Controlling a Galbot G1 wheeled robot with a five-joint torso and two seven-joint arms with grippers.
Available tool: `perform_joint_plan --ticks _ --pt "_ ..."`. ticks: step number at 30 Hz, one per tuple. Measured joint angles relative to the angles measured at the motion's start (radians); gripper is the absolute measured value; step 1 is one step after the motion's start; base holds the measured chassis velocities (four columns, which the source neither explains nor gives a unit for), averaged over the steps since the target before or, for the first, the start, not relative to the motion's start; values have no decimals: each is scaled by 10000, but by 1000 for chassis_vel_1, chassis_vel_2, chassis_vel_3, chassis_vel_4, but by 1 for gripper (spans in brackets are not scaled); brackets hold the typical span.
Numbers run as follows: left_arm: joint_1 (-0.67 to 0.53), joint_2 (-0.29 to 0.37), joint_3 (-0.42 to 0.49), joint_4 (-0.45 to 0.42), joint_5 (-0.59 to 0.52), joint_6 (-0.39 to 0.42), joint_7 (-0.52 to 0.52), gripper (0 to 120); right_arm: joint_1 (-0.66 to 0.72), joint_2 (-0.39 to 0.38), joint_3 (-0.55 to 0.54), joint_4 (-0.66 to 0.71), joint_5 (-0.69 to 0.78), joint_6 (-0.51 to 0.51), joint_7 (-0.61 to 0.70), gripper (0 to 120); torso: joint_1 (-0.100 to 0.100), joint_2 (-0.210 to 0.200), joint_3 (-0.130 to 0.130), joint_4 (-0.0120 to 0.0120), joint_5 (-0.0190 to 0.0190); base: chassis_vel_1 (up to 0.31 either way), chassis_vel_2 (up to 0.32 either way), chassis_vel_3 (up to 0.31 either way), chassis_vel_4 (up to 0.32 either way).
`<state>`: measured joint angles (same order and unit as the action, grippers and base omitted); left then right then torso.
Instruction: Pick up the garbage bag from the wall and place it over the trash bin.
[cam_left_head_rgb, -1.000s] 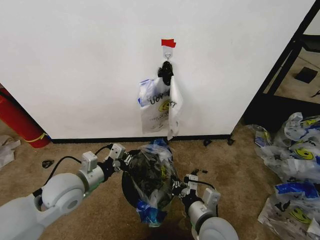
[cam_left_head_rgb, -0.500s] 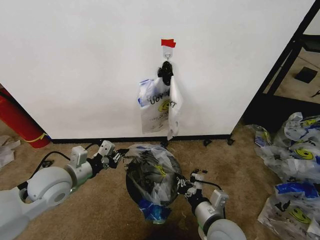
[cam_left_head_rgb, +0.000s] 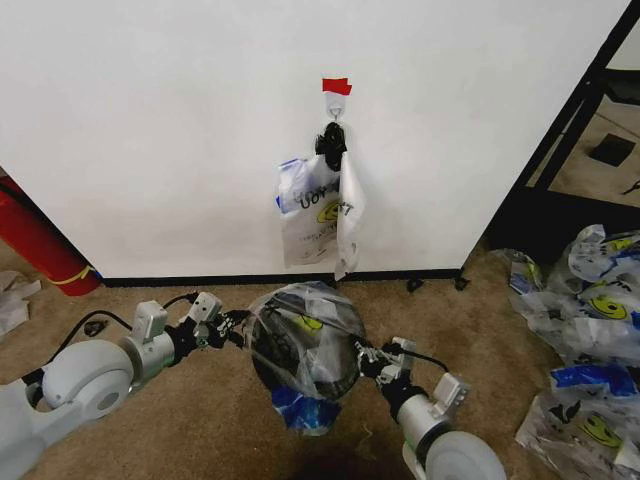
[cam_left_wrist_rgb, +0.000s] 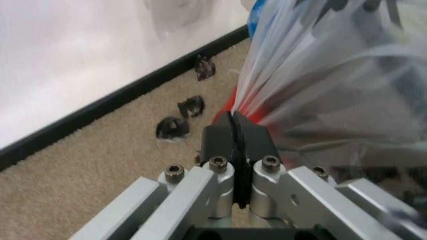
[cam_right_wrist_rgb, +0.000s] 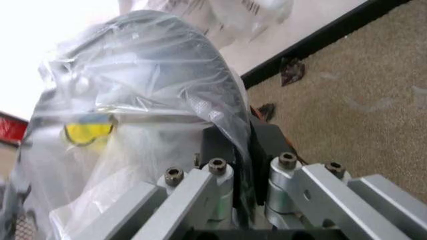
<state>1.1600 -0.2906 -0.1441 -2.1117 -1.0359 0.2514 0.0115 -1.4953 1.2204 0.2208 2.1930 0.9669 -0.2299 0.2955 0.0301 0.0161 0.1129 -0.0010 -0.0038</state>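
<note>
On the carpet below the white wall (cam_left_head_rgb: 150, 130): left pincer (cam_left_head_rgb: 232, 327) and right pincer (cam_left_head_rgb: 362, 357), both clamped on the translucent smiley-face garbage bag (cam_left_head_rgb: 300, 340), stretch it over the round black trash bin (cam_left_head_rgb: 290, 362). Seating step; next, judged: lower evenly, then release.

We see a white wall (cam_left_head_rgb: 160, 130) with black baseboard (cam_left_head_rgb: 200, 281), tan carpet (cam_left_head_rgb: 480, 330), and a black shelf frame (cam_left_head_rgb: 570, 130) at right.

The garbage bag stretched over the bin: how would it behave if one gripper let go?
The garbage bag looks thin and floppy: it creases into taut pleats at the left gripper. Released, that edge would probably go slack or slip off the trash bin. It seems very light, though the right gripper could tear it by overpulling.
</note>
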Motion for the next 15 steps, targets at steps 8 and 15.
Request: perform_joint_plan --ticks 8,15 --pt "208 -754 32 89 35 -125 -167 0 30 144 297 21 370 30 140 1 0 0 0 0 -3 0 0 0 0" --pt "443 -1242 -476 -334 -54 21 -578 13 203 507 473 -166 486 32 584 1 0 0 0 2 -2 0 0 0 0"
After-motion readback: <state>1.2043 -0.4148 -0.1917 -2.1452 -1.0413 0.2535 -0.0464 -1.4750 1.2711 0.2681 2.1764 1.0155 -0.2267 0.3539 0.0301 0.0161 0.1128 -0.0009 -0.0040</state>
